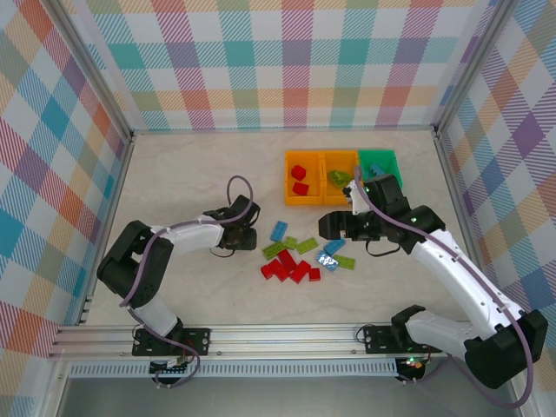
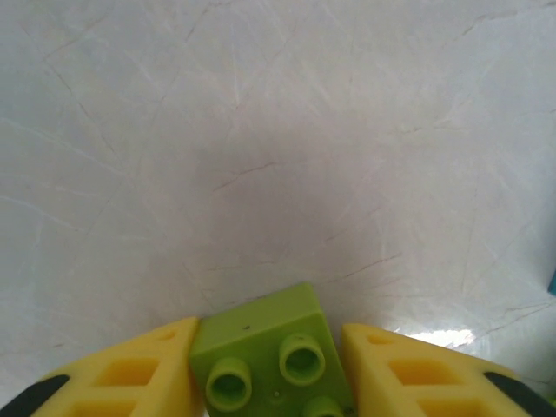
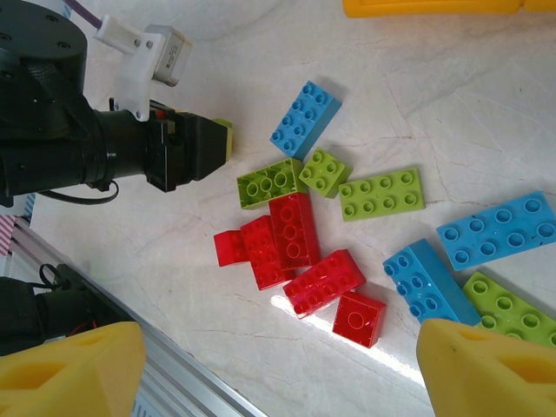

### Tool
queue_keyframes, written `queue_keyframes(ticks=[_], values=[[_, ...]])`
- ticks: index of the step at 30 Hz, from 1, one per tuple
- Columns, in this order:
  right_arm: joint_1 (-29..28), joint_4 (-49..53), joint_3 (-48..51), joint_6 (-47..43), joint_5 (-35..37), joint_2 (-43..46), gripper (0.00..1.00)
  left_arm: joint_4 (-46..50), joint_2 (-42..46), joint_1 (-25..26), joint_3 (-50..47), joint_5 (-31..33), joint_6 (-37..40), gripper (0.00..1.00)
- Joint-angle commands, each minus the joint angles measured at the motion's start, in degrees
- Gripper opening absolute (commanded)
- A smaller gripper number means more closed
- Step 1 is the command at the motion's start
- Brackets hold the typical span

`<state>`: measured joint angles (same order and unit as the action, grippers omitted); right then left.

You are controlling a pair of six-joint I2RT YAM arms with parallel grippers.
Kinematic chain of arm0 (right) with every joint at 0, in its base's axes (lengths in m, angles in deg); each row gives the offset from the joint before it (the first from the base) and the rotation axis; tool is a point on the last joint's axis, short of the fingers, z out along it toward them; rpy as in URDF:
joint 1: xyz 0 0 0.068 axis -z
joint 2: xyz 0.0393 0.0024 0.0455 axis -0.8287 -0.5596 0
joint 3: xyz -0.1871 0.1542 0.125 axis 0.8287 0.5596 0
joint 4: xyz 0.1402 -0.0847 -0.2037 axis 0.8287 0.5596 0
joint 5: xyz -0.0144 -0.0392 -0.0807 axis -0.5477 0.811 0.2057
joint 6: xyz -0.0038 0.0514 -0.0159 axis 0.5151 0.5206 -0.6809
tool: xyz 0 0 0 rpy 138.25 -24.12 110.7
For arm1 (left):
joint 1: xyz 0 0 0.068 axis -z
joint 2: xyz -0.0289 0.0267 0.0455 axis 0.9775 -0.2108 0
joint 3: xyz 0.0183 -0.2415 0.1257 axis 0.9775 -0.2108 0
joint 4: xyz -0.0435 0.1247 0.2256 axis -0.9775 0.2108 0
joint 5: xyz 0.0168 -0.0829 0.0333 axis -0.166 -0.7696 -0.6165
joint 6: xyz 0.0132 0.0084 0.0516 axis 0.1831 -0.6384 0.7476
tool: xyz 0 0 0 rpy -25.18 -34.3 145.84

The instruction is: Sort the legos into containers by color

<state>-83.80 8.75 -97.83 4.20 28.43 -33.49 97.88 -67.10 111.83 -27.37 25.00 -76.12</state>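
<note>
Lime brick [image 2: 269, 358] clamped in left jaws, left-wrist view; right jaws wide apart, empty, above loose legos [image 3: 294, 230].

Bright even light w/ soft shadows, glare on table [image 2: 433, 337], near fingers [image 2: 130, 378] blurry.

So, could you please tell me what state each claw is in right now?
Left claw: closed on a green lego.
Right claw: open, empty.
</note>
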Motion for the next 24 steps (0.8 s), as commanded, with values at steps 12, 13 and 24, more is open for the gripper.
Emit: queue_keyframes(ticks=[12, 13, 24], values=[[-0.28, -4.91, 0.93, 1.51, -4.12, 1.64, 0.82, -7.81, 3.90, 6.91, 14.88, -11.20, 4.18, 0.27], [-0.29, -5.48, 1.10, 2.10, -2.19, 2.69, 0.83, -8.82, 1.37, 7.74, 18.59, -10.93, 4.72, 0.27], [-0.25, -3.63, 5.57, 5.68, 10.27, 15.58, 0.85, -10.11, -31.79, 8.90, 59.16, -9.40, 8.77, 0.28]])
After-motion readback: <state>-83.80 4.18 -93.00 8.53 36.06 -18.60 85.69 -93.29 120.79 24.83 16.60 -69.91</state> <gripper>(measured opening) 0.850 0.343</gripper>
